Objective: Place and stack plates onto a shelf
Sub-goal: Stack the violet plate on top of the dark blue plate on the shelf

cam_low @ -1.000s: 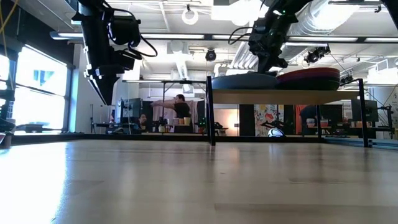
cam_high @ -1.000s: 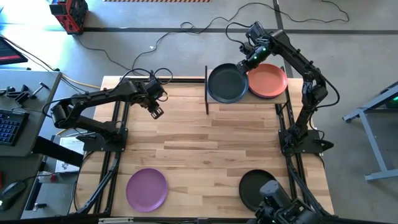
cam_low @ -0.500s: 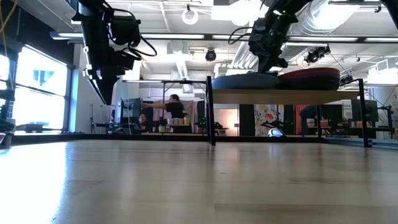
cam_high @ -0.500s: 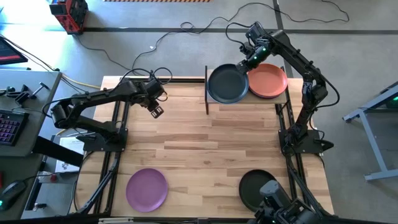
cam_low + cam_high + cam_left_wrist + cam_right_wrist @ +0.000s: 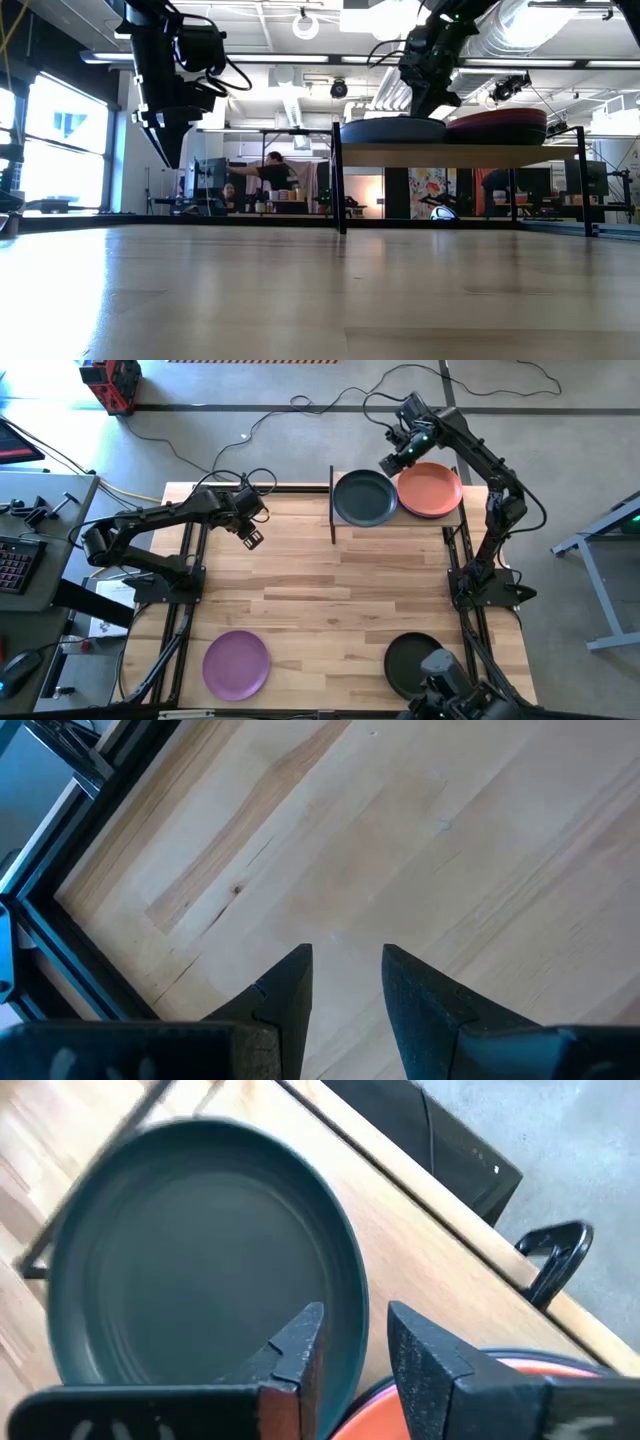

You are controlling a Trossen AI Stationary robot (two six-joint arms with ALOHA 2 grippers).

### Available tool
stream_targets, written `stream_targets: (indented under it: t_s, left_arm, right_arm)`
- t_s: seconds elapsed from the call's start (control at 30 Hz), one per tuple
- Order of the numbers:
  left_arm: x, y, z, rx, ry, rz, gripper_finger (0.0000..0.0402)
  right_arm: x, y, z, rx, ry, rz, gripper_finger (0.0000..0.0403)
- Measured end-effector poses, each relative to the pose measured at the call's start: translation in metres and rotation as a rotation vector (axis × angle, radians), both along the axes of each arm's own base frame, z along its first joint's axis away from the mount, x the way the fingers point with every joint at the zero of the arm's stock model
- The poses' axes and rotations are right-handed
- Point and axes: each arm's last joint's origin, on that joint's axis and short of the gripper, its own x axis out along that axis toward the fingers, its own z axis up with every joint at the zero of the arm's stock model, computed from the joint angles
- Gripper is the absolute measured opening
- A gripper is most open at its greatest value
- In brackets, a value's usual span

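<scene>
On the shelf [image 5: 400, 520] at the far edge of the desk [image 5: 320, 600], a dark plate [image 5: 365, 498] lies on the left half and an orange plate [image 5: 431, 490] on the right, their rims meeting or slightly overlapping between them. In the low view both read as low piles, so more plates may lie beneath, though I cannot count them.

The right hand [image 5: 392, 464] hovers just above the far rim of the dark plate, fingers a narrow gap apart and holding nothing; its wrist view shows the plate lying flat below the tips. It looks to be opening to grasp that plate, and staying over the rim keeps it clear of the orange plate beside it.

The left hand [image 5: 251, 539] waits over bare desk near the far left, fingers narrowly parted and empty.

A purple plate [image 5: 236, 664] and a black plate [image 5: 412, 664] lie on the near part of the desk, well apart. They are likely next, each sitting on the side of the nearer arm.
</scene>
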Motion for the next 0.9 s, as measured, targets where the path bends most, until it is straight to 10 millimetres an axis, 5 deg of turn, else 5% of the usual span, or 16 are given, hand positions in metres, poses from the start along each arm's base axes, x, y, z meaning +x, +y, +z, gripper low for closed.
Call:
stream_targets:
  t_s: [0.2, 0.43, 0.9]
  left_arm:
    - [0.000, -0.001, 0.000, -0.020, -0.013, -0.007, 0.0113]
    - [0.004, -0.007, -0.001, -0.184, -0.112, 0.003, 0.0113]
    - [0.019, -0.054, -0.002, -0.282, -0.079, -0.154, 0.0113]
  right_arm:
    - [0.003, 0.009, 0.017, 0.019, -0.055, 0.043, 0.0092]
    - [0.027, 0.044, 0.024, 0.143, -0.102, 0.197, 0.0092]
    - [0.099, 0.164, 0.023, 0.201, -0.039, 0.589, 0.0092]
